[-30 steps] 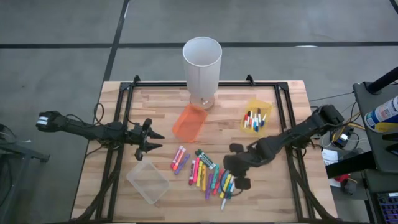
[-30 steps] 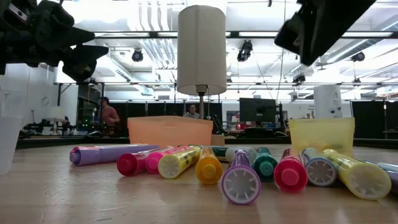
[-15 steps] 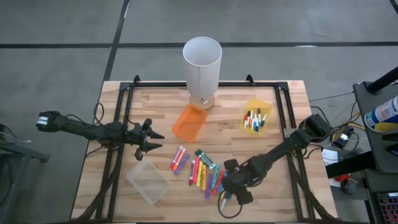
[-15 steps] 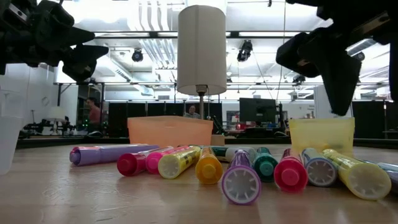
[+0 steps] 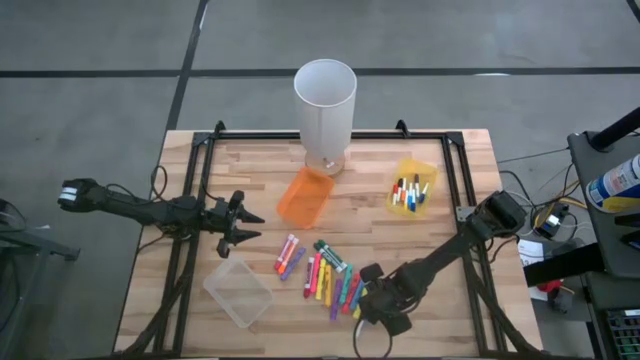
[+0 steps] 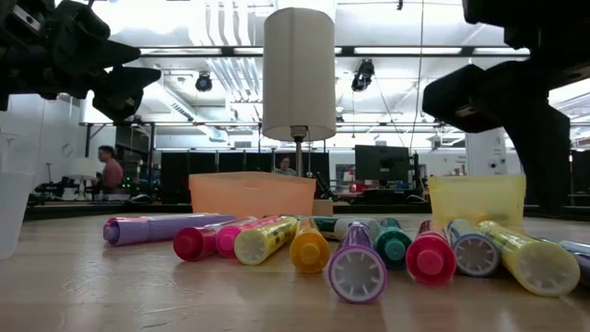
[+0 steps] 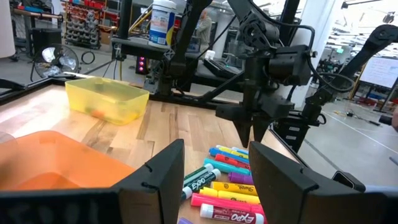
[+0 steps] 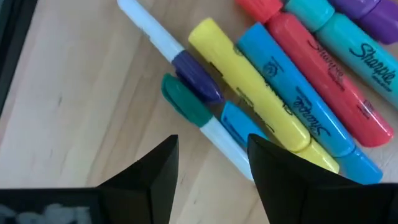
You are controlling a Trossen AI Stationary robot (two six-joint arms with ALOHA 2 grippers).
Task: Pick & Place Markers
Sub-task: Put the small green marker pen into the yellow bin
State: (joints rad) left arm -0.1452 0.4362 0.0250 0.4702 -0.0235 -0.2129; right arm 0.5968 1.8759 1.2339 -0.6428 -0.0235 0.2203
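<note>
I found the right gripper [image 8: 208,165] open and empty, low over the markers [image 5: 330,278], a green-capped one [image 8: 186,99] just ahead of its fingertips. The left gripper [image 5: 245,228] waited open, well apart from them.

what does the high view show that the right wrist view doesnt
Only the high view: the white cylinder, orange bin, yellow bin, clear bin and the waiting left gripper.
Only the right wrist view: the Sharpie print on the markers and a green cap near the open right gripper.
Both: the marker pile on the wooden table.
</note>
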